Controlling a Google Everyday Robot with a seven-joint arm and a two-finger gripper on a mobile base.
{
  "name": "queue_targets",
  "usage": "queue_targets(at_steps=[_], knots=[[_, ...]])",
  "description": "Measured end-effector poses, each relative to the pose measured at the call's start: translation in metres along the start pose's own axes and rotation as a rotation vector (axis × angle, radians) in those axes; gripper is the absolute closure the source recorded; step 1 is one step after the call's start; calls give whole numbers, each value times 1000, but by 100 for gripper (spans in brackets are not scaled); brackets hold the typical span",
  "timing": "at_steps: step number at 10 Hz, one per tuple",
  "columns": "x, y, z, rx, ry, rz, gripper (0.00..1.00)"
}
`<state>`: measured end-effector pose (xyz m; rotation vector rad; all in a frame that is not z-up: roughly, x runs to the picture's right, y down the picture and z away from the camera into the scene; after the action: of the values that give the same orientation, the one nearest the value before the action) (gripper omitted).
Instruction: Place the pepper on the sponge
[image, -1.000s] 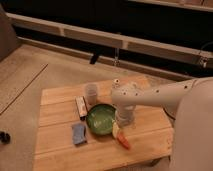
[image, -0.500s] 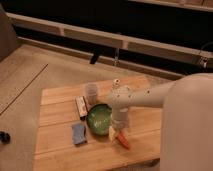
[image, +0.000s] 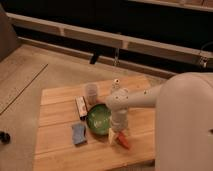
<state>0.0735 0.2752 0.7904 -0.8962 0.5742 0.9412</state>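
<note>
The pepper (image: 123, 141) is a small orange-red tapered vegetable lying on the wooden table (image: 60, 150), just right of the green bowl (image: 98, 118). My gripper (image: 116, 135) hangs slightly tilted over the pepper's paler end, at the end of the white arm (image: 145, 97) that reaches in from the right. The sponge (image: 78, 133) is a flat blue-grey pad on the table, left of the bowl and well apart from the pepper.
A narrow white-and-red packet (image: 81, 107) lies beside a clear cup (image: 91, 93) behind the bowl. A small pale object (image: 115, 84) stands near the table's far edge. My white body fills the right side. Concrete floor surrounds the table.
The arm has shifted a little and the gripper has come down closer onto the pepper. The pepper, bowl and sponge have stayed in place.
</note>
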Motion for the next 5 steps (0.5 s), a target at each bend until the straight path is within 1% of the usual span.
queue_targets(at_steps=[1,3,5], knots=[[0,3,4,-13,1,-2,43],[-1,6,7,-40,-6,-4,66],[3,3,5,-54,-10,16,82]])
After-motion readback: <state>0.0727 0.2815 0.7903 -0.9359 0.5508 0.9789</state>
